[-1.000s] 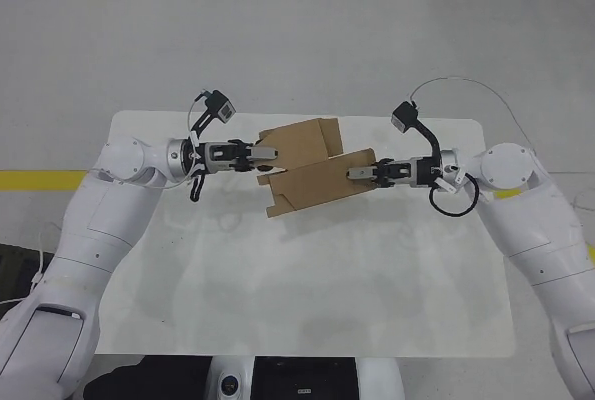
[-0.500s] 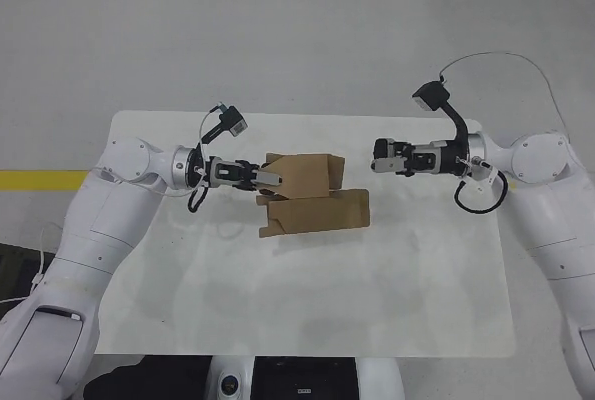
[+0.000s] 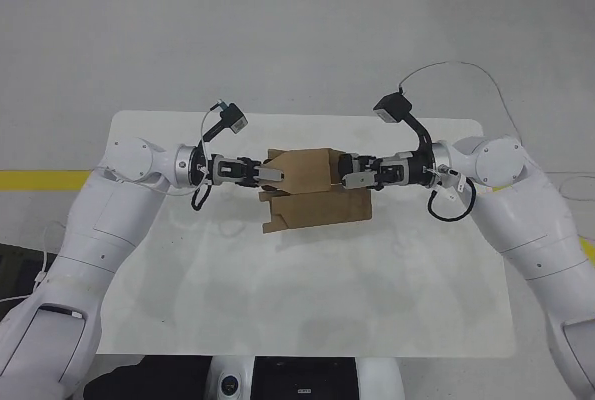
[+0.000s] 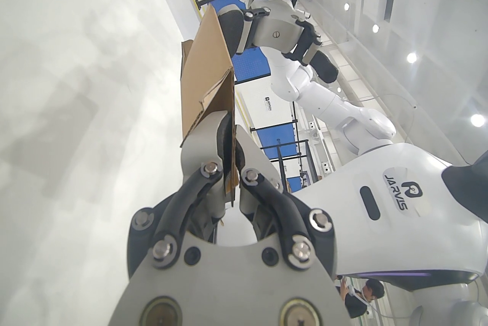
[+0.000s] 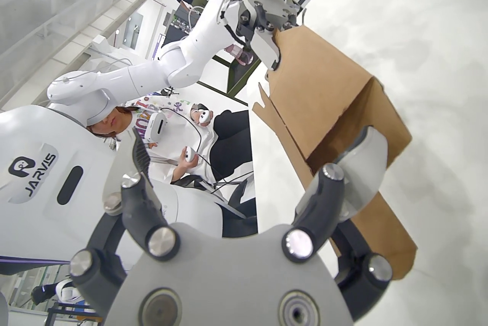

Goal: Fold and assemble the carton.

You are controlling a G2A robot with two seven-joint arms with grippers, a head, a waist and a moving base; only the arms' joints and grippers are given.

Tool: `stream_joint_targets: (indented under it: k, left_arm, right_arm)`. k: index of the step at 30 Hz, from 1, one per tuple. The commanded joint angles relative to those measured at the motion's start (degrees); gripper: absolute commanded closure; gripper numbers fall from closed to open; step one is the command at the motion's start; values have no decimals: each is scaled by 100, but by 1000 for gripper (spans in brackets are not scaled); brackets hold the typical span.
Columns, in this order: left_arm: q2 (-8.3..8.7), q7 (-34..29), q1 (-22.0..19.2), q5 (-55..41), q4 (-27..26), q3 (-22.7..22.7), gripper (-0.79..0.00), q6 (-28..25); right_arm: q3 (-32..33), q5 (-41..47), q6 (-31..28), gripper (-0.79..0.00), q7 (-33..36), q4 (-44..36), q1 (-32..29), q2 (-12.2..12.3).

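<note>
Top view — left hand pinches carton, right hand at opp. end.

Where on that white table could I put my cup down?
The near half of the table, between the carton and the near edge, is bare; so is a narrow strip behind the carton. It is crowded at the carton's two ends, where both arms' jaws are.
</note>
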Motion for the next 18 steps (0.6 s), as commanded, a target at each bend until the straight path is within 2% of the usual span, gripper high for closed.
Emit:
stream_joint_targets:
  k: [1,11,18]
  left_arm:
    - [-11,12,-6,-15,19,9,0,-2]
    - [-66,-6,-26,-196,-14,34,0,4]
    - [-68,-30,-32,-201,-18,-10,0,28]
  right_arm:
    - [-62,144,12,-751,12,35,17,-24]
    - [-301,548,94,-668,94,472,94,-159]
    - [-258,596,73,-705,73,681,127,-177]
